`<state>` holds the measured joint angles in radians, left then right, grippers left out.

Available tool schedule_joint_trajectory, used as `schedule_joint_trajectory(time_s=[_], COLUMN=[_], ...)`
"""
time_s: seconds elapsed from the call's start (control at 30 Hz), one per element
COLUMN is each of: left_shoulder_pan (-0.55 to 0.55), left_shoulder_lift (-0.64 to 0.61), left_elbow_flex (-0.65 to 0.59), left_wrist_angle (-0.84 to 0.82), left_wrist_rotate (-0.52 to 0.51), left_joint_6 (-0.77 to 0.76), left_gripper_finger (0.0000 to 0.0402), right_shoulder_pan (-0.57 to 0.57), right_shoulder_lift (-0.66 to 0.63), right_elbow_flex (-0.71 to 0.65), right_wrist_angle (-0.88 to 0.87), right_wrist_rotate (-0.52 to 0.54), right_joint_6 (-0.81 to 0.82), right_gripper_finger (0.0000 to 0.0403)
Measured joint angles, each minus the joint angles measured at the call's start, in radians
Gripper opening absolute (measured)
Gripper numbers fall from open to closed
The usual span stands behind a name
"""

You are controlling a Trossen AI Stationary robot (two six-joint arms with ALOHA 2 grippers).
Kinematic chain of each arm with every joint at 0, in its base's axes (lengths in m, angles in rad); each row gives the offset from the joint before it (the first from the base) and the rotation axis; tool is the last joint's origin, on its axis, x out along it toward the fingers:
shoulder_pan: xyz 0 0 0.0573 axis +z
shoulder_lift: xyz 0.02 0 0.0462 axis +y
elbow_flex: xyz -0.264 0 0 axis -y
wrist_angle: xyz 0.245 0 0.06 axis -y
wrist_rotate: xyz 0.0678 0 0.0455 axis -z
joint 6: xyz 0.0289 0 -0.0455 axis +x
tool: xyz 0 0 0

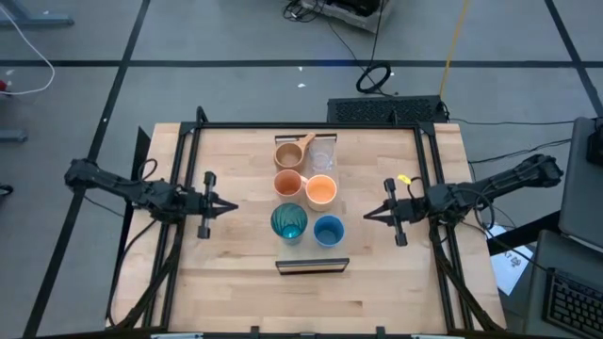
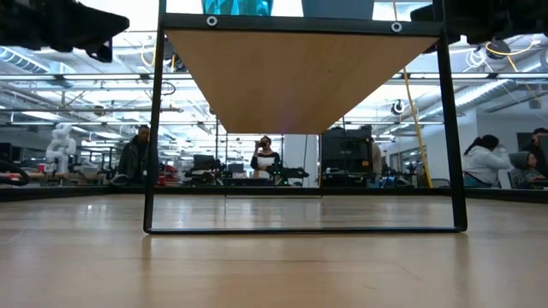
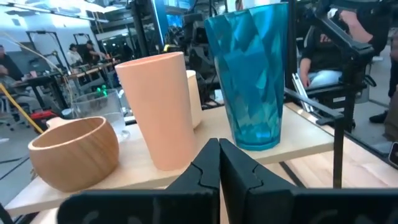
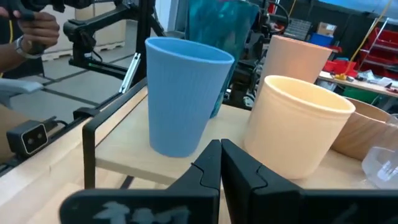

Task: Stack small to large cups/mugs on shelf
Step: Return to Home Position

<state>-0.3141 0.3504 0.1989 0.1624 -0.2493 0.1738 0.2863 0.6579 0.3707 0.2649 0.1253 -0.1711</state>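
1. Closest to the left wrist camera, the left gripper has its two dark fingers pressed together on nothing. It hangs at the table's left side, tips aimed at the shelf but apart from it, which fits an arm parked out of the way.
2. Just past those fingertips runs the shelf, a long light-wood plank with dark end edges. It is raised on a black frame above the larger wooden tabletop.
3. On the shelf's near edge stand three vessels in a line: the low tan handled mug, the taller orange handled mug and the tall teal faceted tumbler. Height rises along the plank, which looks like the small-to-large order asked for.
4. Behind them a second line matches it: the clear glass cup beside the tan mug, the small orange cup beside the orange mug, and the ribbed blue cup beside the tumbler.
5. Farthest off, the right gripper mirrors the left at the table's right side, clenched and empty.
6. All six stand upright on the plank and none is on the tabletop, so I judge the stacking finished.
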Motion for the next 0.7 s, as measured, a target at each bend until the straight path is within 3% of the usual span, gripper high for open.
schedule_joint_trajectory(time_s=[0.7], left_shoulder_pan=[0.026], left_shoulder_lift=[-0.014], left_elbow_flex=[-0.116], left_wrist_angle=[0.078], left_wrist_rotate=[-0.003], left_joint_6=[-0.001], left_gripper_finger=[0.0006], right_shoulder_pan=[0.000], right_shoulder_lift=[-0.115], right_elbow_flex=[-0.233], right_wrist_angle=[0.183], right_wrist_rotate=[-0.050], right_joint_6=[-0.006], right_gripper_finger=[0.0000])
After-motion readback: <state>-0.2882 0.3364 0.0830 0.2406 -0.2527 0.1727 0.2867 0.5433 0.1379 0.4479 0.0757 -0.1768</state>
